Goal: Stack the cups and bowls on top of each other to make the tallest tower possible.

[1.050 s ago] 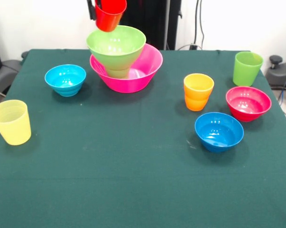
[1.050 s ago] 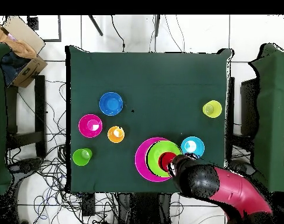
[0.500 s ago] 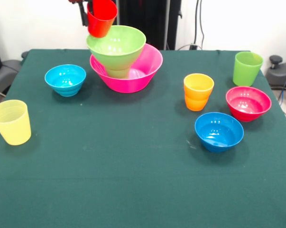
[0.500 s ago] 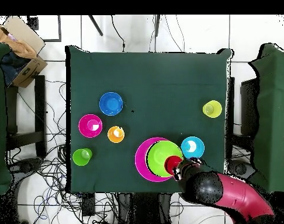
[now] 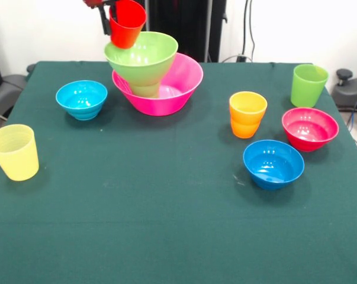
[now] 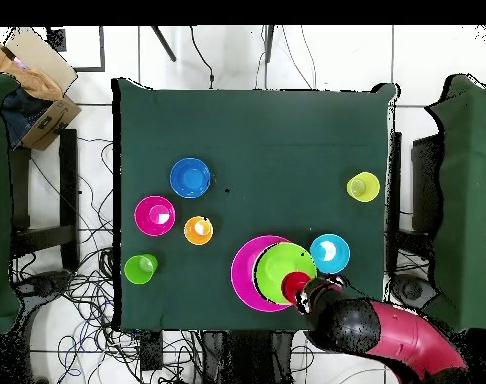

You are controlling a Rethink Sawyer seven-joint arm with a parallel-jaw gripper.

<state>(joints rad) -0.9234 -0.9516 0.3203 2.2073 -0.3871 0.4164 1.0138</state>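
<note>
While the hand [image 5: 110, 15] grips the red cup [image 5: 126, 23] by its rim, the cup hangs tilted over the edge of the lime green bowl [image 5: 141, 56], touching or almost touching that rim; which, the views do not settle.

Containers, placed from the hand:
- Lime green bowl: just below the hand, resting on a small green cup [image 5: 146, 90] whose lower part alone shows. Empty inside.
- Large pink bowl [image 5: 181, 83]: under both, holding the green cup at its middle.
- Light blue bowl [image 5: 81, 99]: near the hand, beside the pink bowl. Empty.
- Pale yellow cup [image 5: 14, 152]: well apart from the hand, upright, empty.
- Orange cup [image 5: 247, 114], magenta bowl [image 5: 309, 128], darker blue bowl [image 5: 273, 163], taller lime green cup [image 5: 308, 85]: grouped well apart from the hand, beyond the pink bowl. All upright, all empty.

Change from half a second ago: the lime green bowl has tipped and shifted a little toward the hand, so that it sits off-centre on the stack. The red cup and hand are nearly where they were. The rest are unmoved.

Materials and shapes: all pieces are glossy, slightly translucent plastic; bowls are round with flaring walls and small feet, cups are tapering handleless tumblers. The table [image 5: 166, 236] wears a matte dark green cloth.
</note>
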